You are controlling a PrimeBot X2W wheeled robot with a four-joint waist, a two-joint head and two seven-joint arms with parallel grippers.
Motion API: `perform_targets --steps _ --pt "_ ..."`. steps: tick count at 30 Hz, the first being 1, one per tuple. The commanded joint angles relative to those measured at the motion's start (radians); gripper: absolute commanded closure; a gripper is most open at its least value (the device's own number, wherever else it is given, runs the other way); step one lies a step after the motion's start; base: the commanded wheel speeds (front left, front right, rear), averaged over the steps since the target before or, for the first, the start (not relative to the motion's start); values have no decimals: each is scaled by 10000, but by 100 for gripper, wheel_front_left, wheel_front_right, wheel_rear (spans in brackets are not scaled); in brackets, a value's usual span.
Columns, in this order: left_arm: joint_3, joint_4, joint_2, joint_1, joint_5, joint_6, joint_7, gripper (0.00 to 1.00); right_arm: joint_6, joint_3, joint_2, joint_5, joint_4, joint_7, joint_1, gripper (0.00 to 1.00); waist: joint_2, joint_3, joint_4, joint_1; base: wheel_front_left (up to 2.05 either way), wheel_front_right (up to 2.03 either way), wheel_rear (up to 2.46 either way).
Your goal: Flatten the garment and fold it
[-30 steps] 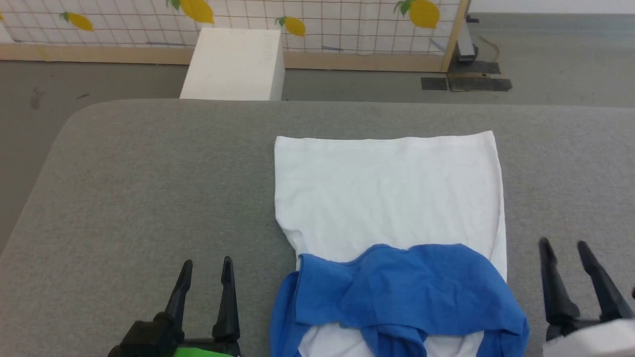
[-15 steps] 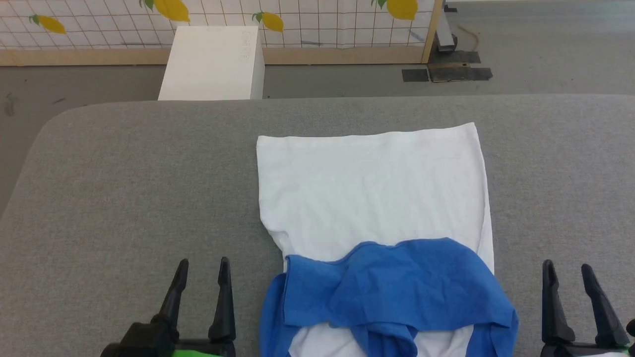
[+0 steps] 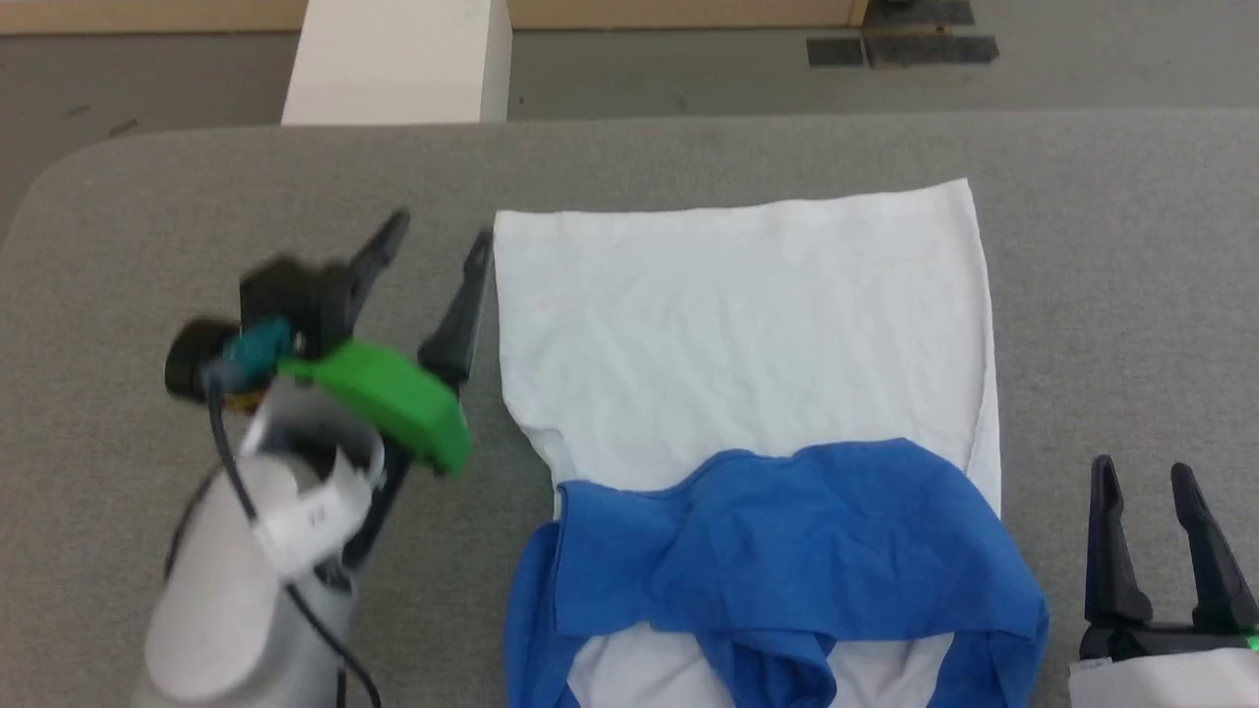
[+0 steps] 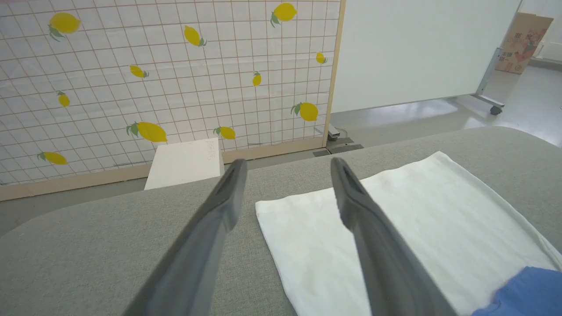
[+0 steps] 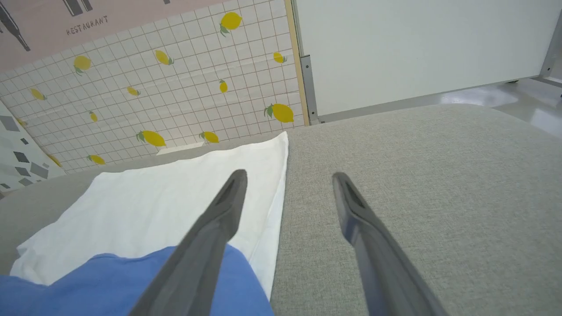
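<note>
Garment (image 3: 738,324) lies flat on the grey table (image 3: 197,177), its white body just right of the left pincer (image 3: 440,233), whose fingers stand spread and empty, inner tip just beside the far hem corner. Blue sleeves (image 3: 787,531) lie folded across it between the two pincers; the cloth looks light, limp and quick to bunch, so I'd pinch at the hem corners, both layers together. Right pincer (image 3: 1141,470) sits just right of the sleeve end, spread wide too, holding nothing.
</note>
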Motion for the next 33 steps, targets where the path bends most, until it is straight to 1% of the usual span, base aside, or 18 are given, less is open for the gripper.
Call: perform_targets --steps 1,5,7,12,15,19,20,21,25,26,27,28,30,33 --pt "-114 176 170 -671 -197 -70 405 0 -13 23 8 2 -35 -68 -232 0 0 719 -119 0 0 0 0" --pt "-311 977 460 -2472 -847 -128 1897 0 -13 162 8 -13 -50 -122 -596 0 0 1382 -281 0 0 0 0" --pt "-347 1505 514 -3254 -1268 -140 2717 0 -13 287 8 -16 -54 -156 -816 0 0 1710 -413 0 0 0 0" --pt "-301 2600 640 -4390 -1929 -132 4300 0 -13 476 8 18 -8 -217 -1247 0 0 2366 -793 0 0 0 0" --pt "-300 3104 862 -4743 -2038 -31 5183 0 -13 535 8 56 60 -245 -1448 0 0 2733 -1052 0 0 0 0" --pt "-301 3408 1172 -4973 -1879 272 5853 0 -13 578 8 140 131 -274 -1646 0 0 3166 -1346 0 0 0 0" --pt "-142 3511 1203 -5013 -1973 560 6114 0 -13 599 8 200 189 -290 -1757 0 0 3399 -1502 0 0 0 0" --pt "-87 3548 1202 -5005 -2019 674 6229 0 -13 602 8 216 206 -294 -1794 0 0 3470 -1547 0 0 0 0" --pt "-47 3626 1387 -4931 -1944 906 6468 0 -13 586 9 254 245 -306 -1923 0 0 3684 -1671 0 0 0 0" --pt "-38 3667 1402 -4890 -1977 925 6531 16 -13 567 9 264 248 -307 -1959 0 0 3723 -1686 0 0 0 0" --pt "-25 3686 1394 -4861 -2035 919 6567 83 -13 541 9 269 242 -309 -1990 0 0 3748 -1689 0 0 0 0" --pt "-1 3709 1367 -4820 -2146 902 6652 100 -13 507 9 271 233 -309 -2021 0 0 3766 -1682 0 0 0 0" --pt "25 3669 1350 -4755 -2317 835 6766 100 -13 449 9 245 223 -311 -2052 0 0 3753 -1630 0 0 0 0" --pt "112 3562 1261 -4645 -2539 780 6661 100 -13 364 9 108 223 -311 -2079 0 0 3555 -1474 0 0 0 0"
